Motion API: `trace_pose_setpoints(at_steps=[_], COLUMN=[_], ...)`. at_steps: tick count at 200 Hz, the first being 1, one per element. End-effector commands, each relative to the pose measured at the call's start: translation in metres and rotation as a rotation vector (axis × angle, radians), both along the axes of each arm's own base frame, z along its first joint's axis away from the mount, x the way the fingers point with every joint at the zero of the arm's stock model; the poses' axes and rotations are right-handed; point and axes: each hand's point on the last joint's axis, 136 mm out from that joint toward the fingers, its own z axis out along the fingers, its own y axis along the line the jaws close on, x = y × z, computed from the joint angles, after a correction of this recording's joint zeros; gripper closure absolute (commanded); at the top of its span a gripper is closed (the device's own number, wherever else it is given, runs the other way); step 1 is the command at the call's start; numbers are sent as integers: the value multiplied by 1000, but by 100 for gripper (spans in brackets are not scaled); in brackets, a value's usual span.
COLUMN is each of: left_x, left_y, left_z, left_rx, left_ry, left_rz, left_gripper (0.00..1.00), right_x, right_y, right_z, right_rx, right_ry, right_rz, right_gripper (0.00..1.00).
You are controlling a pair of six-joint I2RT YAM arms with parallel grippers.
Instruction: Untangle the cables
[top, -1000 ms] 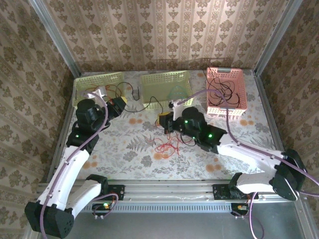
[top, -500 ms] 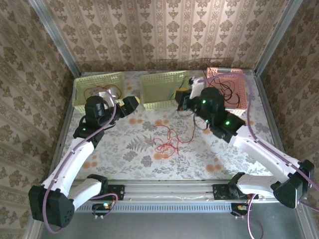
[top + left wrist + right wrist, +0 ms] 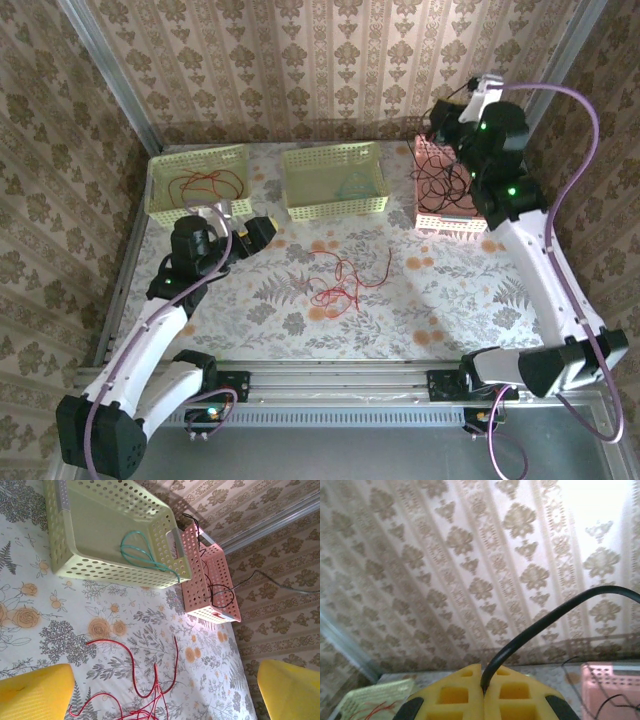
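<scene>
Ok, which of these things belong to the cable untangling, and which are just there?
Belong: red cables loose on the table; red cable in the left basket; teal cable in the middle basket; black cables in the pink basket; black cable pinched in the right gripper.
Just there: lilac arm cable; wallpaper.

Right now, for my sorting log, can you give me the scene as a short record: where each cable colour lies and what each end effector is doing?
left basket: red cable inside
middle basket: teal cable inside
pink basket: black cables inside
table: loose red cables at the centre
left end effector: open, well above the table, holding nothing
right end effector: shut on a black cable, high above the pink basket
</scene>
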Motion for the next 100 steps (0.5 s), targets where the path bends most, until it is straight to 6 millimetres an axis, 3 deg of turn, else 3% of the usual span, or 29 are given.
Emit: trace_pose_setpoints(at_steps=[1, 10, 14, 30, 44, 57, 79, 100], left_x=[-4, -4, -5, -5, -4, -4, -3, -5], left_y=[2, 3, 3, 3, 3, 2, 1, 0], left_z=[6, 5, 4, 2, -1, -4, -8, -10], left_rx=[-5, -3, -2, 0, -4, -14, -17, -12], left_ry=[-25, -23, -22, -17, -10, -6, 5, 16], left_rz=[-2, 0, 0, 0, 1, 3, 2, -9], left_gripper=[5, 5, 5, 5, 5, 5, 5, 5], right_x=[10, 9, 19, 24, 31, 39, 53, 53], right_y=[-18, -24, -25, -31, -36, -40, -42, -50], right_z=[14, 28, 22, 27, 17, -8, -67, -112], right_rx=[20, 40, 45, 58, 58, 53, 28, 3], right_ry=[-9, -36, -19, -16, 15, 93, 237, 348], right_rz=[-29, -24, -23, -37, -50, -60, -39, -48], right_gripper=[100, 100, 100, 100, 100, 100, 98, 92])
